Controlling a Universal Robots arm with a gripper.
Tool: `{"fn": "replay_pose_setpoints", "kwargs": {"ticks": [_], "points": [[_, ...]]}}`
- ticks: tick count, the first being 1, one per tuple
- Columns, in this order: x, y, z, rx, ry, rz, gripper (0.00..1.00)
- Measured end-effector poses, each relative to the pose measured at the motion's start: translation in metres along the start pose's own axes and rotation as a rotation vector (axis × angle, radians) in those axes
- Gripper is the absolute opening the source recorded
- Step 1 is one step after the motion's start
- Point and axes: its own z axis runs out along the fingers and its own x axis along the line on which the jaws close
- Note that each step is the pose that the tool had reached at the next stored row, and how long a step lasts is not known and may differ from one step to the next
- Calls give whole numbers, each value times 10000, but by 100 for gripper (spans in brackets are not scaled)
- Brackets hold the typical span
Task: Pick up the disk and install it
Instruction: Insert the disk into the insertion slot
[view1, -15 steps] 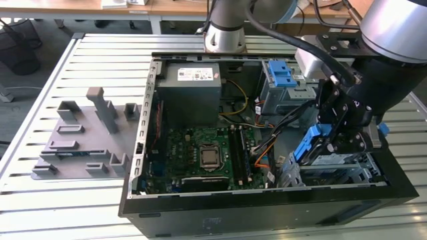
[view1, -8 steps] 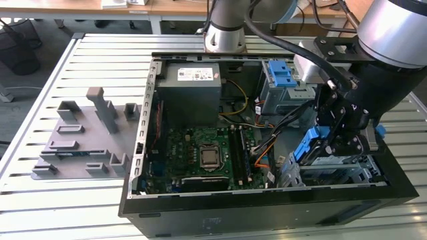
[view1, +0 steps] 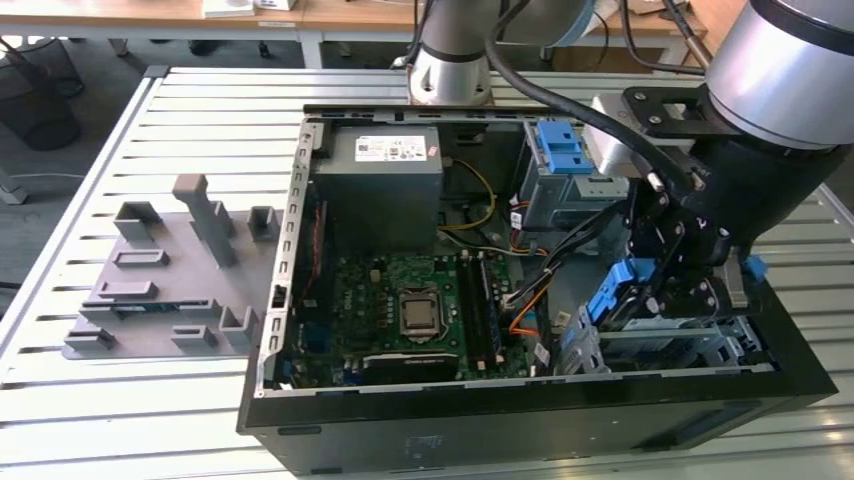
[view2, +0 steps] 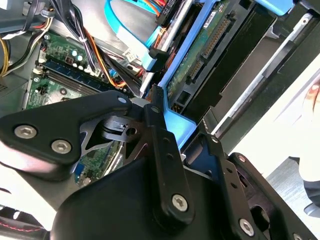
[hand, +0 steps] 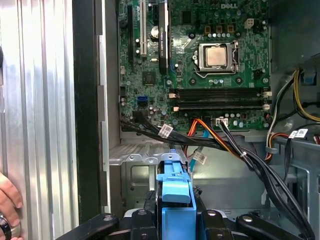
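The pincer stands low over the front corner of the open computer case, on the exterior view's right. Its jaws are part open around the disk. In the first wrist view the blue carrier rail sits between the two black fingers. The disk stands on edge, so it lies straight below the pincer rather than off to one side.

In the second wrist view the disk's green circuit side runs away from the finger toward the tangle of cables. I take that to be its long axis, pointing down into the machine.

Right underneath is the grey drive cage, and the disk's lower edge looks level with its mouth. I can't tell whether the rails have entered the slots.

Beyond the cage lie the motherboard and the power-supply box. A person's hand rests on the slatted bench beside the case.
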Motion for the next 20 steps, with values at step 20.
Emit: {"fn": "replay_pose_setpoints", "kwargs": {"ticks": [20], "points": [[0,0,20,0,0,0,43]]}}
